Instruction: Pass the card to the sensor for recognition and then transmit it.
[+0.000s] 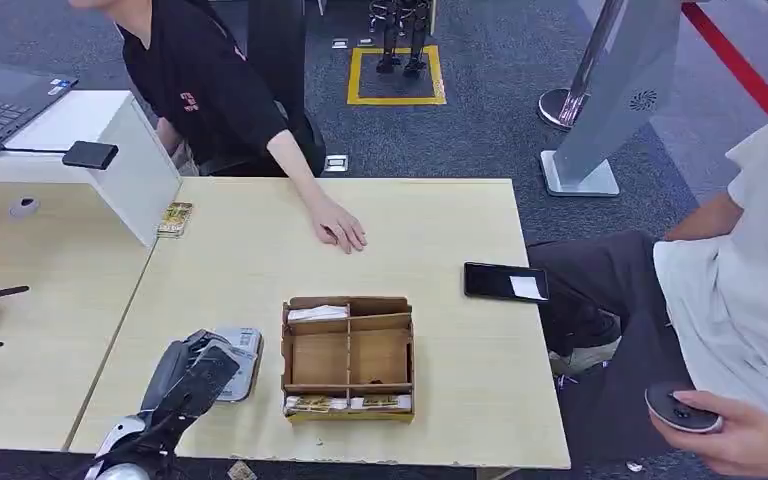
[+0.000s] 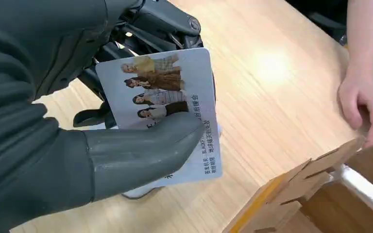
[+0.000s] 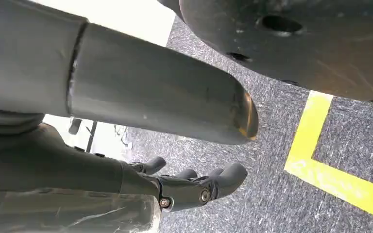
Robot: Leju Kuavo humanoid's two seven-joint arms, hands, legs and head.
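Table (image 1: 440, 230): I see a pale wooden top; a person's hand (image 1: 338, 224) rests on its far side.
Box (image 1: 348, 357): a cardboard organiser sits mid-table, beside my left hand.
Sensor (image 1: 242, 360): a grey reader lies under my left hand.
Progress: I judge recognition is under way; handing over remains.
Left hand (image 2: 102, 121): thumb and fingers pinch the card (image 2: 175, 104) above the sensor.
Right hand (image 3: 194, 187): hangs over carpet, fingers loosely curled, holding nothing.

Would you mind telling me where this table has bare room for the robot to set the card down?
The widest bare patch lies between the person's hand, the black phone and the cardboard organizer. Another runs right of the organizer toward the table edge. The near-left corner is crowded: the left hand holds the card over the grey sensor.
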